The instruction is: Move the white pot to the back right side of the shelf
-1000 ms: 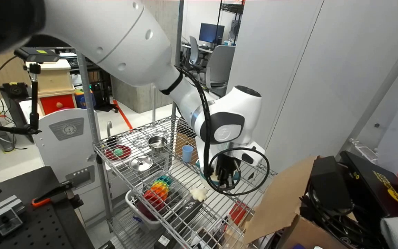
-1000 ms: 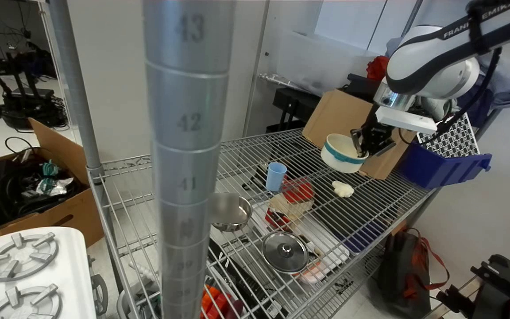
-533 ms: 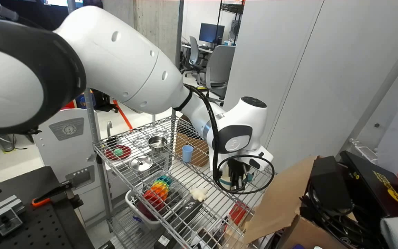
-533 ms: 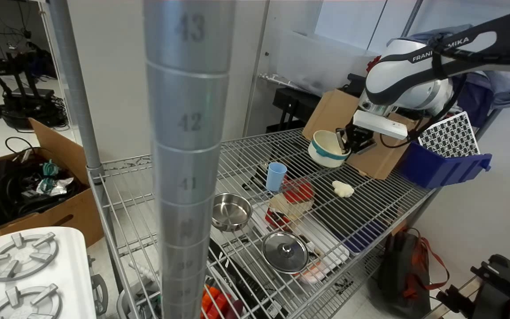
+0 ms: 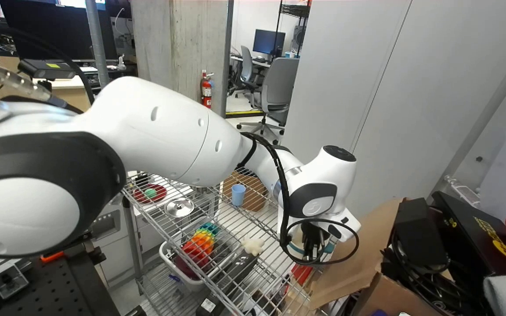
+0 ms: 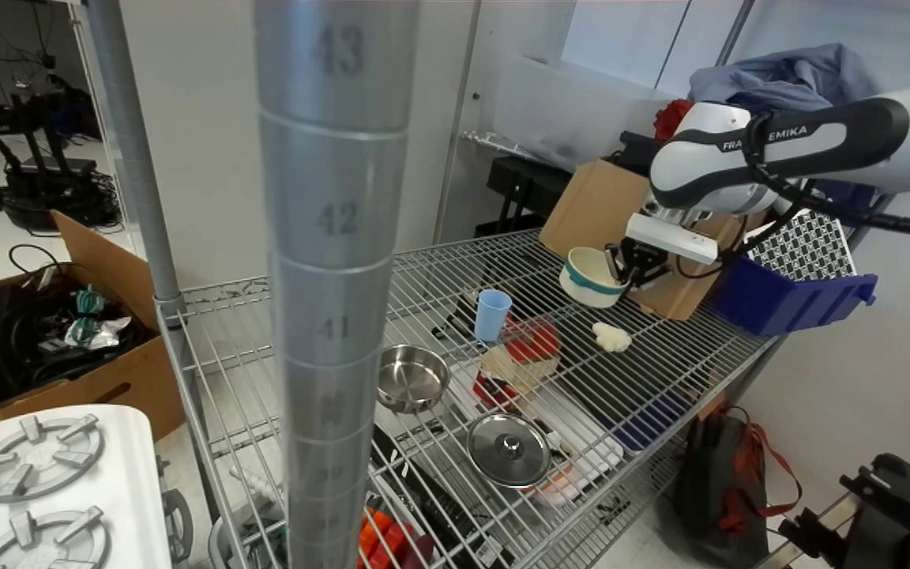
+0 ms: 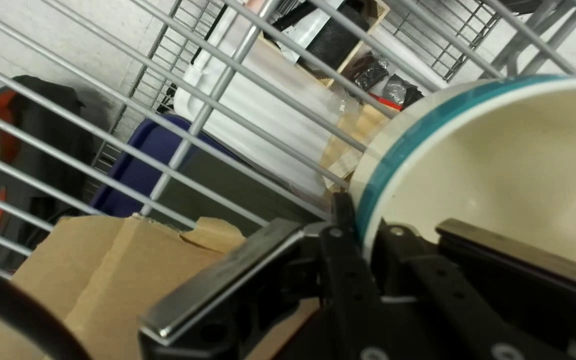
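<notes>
The cream-white pot point(image 6: 591, 278) with a teal band is held over the far part of the wire shelf point(image 6: 660, 371), beside a cardboard flap. My gripper point(image 6: 621, 267) is shut on its rim. In the wrist view the gripper point(image 7: 365, 225) has one finger outside and one inside the pot wall, and the pot point(image 7: 493, 165) is partly cut off by the frame edge. In an exterior view the pot point(image 5: 296, 246) is mostly hidden behind the gripper point(image 5: 313, 255) and cable. The pot is slightly tilted. I cannot tell whether it touches the grid.
A blue cup point(image 6: 493, 314), a steel pan point(image 6: 414, 378), a lid point(image 6: 509, 449) and a pale lumpy toy point(image 6: 611, 337) rest on the shelf. A cardboard flap point(image 6: 593, 205) and a blue bin point(image 6: 787, 292) stand beside the pot. A thick post point(image 6: 336, 158) blocks part of the view.
My gripper has shifted the pot a short way sideways and lowered it a little, closer to the grid and the cardboard flap. The grip on the rim is unchanged.
</notes>
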Tool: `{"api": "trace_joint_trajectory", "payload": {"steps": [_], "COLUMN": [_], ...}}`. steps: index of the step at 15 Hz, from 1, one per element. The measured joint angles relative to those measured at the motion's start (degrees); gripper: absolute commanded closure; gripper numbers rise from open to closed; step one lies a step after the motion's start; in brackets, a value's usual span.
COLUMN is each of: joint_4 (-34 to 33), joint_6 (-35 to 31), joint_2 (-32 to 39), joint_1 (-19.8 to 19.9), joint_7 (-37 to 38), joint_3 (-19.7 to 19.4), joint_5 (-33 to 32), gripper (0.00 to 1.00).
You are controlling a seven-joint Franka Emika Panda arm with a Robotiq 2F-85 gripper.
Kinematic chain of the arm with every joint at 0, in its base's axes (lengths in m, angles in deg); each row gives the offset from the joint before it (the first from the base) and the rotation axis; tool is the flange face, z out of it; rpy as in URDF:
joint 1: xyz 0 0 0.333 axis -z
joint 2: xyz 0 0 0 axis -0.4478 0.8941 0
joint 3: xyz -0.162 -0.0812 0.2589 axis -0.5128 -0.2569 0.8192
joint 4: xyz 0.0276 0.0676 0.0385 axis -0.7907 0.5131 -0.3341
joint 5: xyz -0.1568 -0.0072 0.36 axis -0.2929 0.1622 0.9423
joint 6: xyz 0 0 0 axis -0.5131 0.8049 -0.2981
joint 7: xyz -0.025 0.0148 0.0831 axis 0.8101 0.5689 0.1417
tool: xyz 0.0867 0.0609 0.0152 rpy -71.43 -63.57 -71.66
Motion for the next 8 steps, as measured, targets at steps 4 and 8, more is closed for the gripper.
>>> {"api": "trace_joint_trajectory", "payload": {"steps": [4,8], "joint_4": [-7.5,-11.6], "joint_6": [4.4,7.9], "joint_2": [4.0,4.8], "joint_1": [0.5,-0.4], "joint_7": [1.2,1.2], "joint_3": [0.1,1.0], "joint_5": [0.0,0.0], "gripper": [0.54,0.25]}}
